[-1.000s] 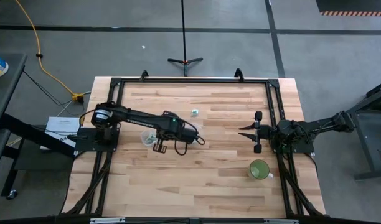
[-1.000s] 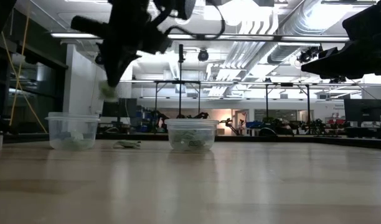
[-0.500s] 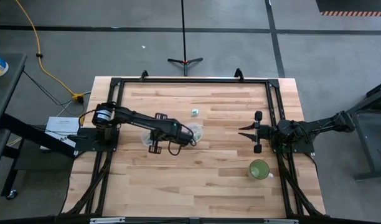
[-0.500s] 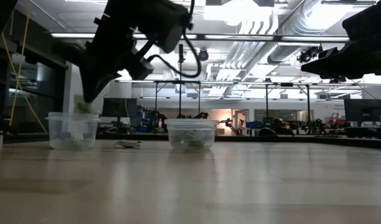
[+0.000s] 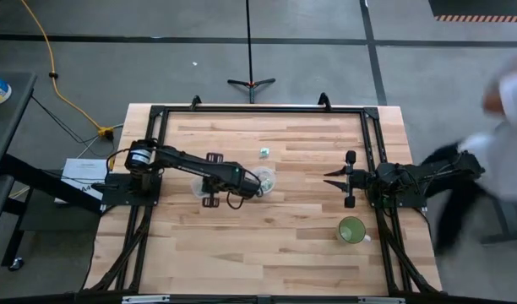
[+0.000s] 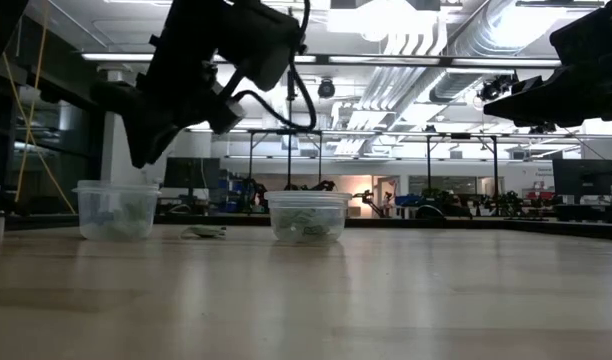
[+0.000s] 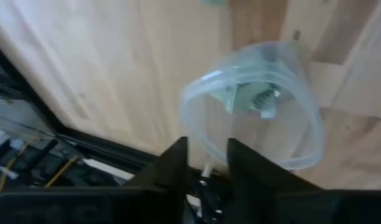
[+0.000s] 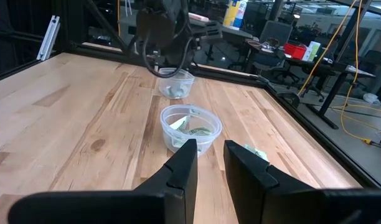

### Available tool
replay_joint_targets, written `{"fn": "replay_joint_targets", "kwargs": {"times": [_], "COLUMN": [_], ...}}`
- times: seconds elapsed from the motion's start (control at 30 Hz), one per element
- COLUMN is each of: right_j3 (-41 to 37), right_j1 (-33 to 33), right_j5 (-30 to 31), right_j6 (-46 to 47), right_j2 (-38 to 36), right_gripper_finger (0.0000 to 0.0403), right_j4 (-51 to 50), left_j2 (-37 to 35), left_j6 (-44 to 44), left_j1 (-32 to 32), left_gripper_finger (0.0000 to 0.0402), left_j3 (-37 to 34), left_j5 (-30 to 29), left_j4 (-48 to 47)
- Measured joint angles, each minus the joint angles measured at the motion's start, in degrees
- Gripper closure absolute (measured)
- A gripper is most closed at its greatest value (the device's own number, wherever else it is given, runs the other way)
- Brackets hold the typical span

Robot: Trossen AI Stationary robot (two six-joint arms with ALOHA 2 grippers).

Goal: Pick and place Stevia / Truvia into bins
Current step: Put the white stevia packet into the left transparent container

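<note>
**Spotter:** Pale-green, was it, in the near bin?

**Me:** Yes. Several sachets point(image 7: 249, 99) lay in the bottom of the left cup point(image 6: 116, 212), at the left of the low view.

**Spotter:** And the left gripper point(image 6: 136, 150)?

**Me:** It hung right over that cup's rim, fingers point(image 7: 175, 165) apart with nothing between them. I read that as the drop step. My rule there was to lift straight up before swinging away, or a fingertip could catch the light plastic wall and tip it.

**Spotter:** What was left to do?

**Me:** One loose sachet point(image 5: 264, 152) lay flat on the wood, above centre in the high view. It was near the second cup point(image 5: 265, 179), which already held a few. For that one I judged a low, square approach best, pinching the thin paper gently.

**Spotter:** Right side?

**Me:** The right gripper point(image 8: 206, 165) waited at the right of the table, claw parted and empty. The green cup point(image 5: 352, 230) sat below it in the high view.
</note>
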Motion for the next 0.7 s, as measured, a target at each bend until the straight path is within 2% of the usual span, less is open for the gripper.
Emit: {"fn": "replay_joint_targets", "kwargs": {"times": [0.17,0.23,0.33,0.4,0.5,0.7], "right_j3": [0.0,0.0,0.0,0.0,0.0,0.0], "right_j1": [0.0,0.0,0.0,0.0,0.0,0.0], "right_j5": [0.0,0.0,0.0,0.0,0.0,0.0], "right_j6": [0.0,0.0,0.0,0.2,0.2,0.1], "right_j2": [0.0,0.0,0.0,0.0,0.0,0.0], "right_gripper_finger": [0.0331,0.0331,0.0331,0.0331,0.0331,0.0331], "right_j4": [0.0,0.0,0.0,0.0,0.0,-0.1], "left_j2": [0.0,0.0,0.0,0.3,0.9,0.8], "left_j6": [-0.1,-0.8,-0.4,1.5,5.3,9.8], "left_j1": [0.7,1.7,4.3,6.1,8.5,12.0], "left_gripper_finger": [0.0172,0.0143,0.0114,0.0103,0.0097,0.0111], "left_j3": [2.8,3.6,3.7,3.7,2.5,-1.1], "left_j5": [-1.6,-1.4,2.2,5.5,7.0,11.2], "left_j4": [0.8,4.5,12.3,16.1,20.7,24.8]}}
